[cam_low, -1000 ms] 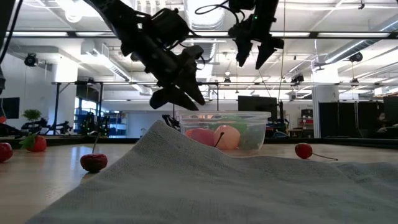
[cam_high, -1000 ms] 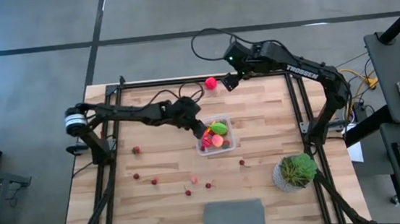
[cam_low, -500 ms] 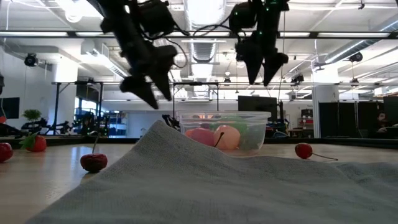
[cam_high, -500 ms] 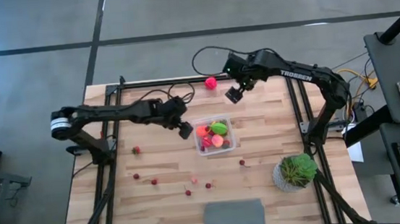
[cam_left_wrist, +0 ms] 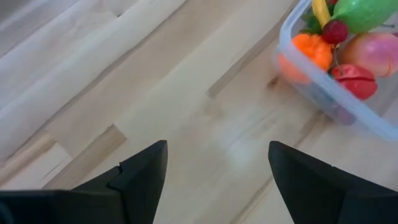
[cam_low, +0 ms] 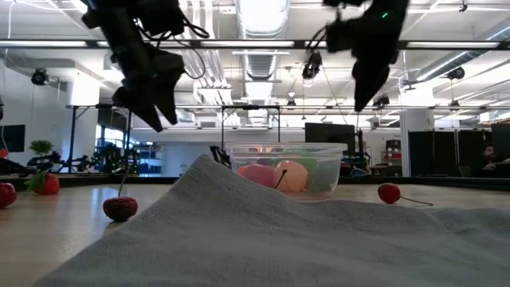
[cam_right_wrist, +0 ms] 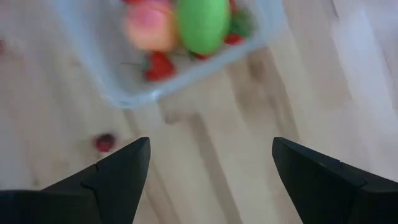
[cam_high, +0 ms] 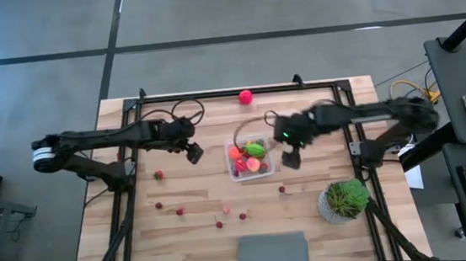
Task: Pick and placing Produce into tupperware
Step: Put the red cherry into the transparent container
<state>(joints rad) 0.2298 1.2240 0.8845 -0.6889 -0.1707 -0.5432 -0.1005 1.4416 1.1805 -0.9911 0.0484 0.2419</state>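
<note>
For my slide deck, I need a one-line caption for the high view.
Both open grippers, left and right, flank the tupperware of produce; berries remain scattered.

The left gripper (cam_high: 193, 152) has moved away from the tupperware (cam_high: 263, 168) — 1 s ago it hung at the tub's left edge, now it is well to the left over bare table (cam_high: 187, 185), fingers spread and empty. The right gripper (cam_high: 290, 159) came from the far edge near the pink fruit (cam_high: 246, 96) to just beside the tub's right side — also spread, nothing betw. its fingers. In the low view both grippers are now farther apart.
</note>
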